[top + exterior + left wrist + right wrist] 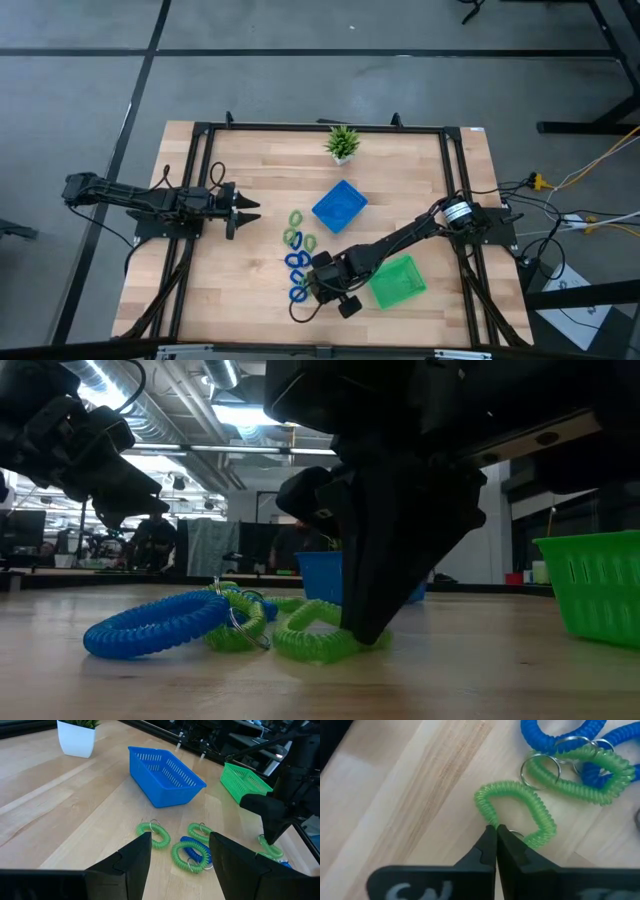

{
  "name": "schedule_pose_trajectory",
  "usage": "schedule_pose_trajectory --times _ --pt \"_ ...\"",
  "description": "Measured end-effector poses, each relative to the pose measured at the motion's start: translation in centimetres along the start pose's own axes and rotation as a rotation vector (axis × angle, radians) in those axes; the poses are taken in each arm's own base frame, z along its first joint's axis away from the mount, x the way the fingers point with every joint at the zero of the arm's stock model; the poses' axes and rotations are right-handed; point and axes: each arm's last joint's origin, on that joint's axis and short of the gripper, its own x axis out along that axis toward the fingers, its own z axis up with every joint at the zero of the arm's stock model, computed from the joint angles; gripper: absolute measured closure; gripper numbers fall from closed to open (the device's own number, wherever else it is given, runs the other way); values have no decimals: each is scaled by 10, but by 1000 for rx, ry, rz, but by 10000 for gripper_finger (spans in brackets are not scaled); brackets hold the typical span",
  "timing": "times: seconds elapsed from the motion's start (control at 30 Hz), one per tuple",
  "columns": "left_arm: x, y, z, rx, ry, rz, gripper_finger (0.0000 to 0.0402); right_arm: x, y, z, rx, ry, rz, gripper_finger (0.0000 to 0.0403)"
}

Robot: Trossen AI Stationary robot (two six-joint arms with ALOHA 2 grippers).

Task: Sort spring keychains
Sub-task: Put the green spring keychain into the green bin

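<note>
Green coiled keychain (517, 810), a springy plastic loop, lies on the wooden counter (395, 795) beside blue coils (560, 735); the right pincer (496, 832) pinches it shut. Left pincer (180, 847) hangs open.

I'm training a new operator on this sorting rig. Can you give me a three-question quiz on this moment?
1. True or false: the right gripper is shut on a green keychain.
2. Which is closer to the potted plant? A: blue tray. B: green tray.
3. Fill in: the left gripper hovers with its jaws ____.

Key: 1 true; 2 A; 3 open.
</note>
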Motion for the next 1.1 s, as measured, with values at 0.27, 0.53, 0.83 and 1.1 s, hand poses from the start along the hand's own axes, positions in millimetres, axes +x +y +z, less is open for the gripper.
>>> schedule_pose_trajectory --times 0.27,0.53,0.83,1.1 --pt "0 0 0 0 0 1 208 -18 -2 12 2 55 -10 401" --pt "0 0 0 0 0 0 208 -51 -2 34 1 52 0 402" --pt "0 0 0 0 -1 0 207 -119 0 62 29 24 -1 402" --pt "0 0 0 0 0 0 208 -171 3 71 166 -14 -4 402"
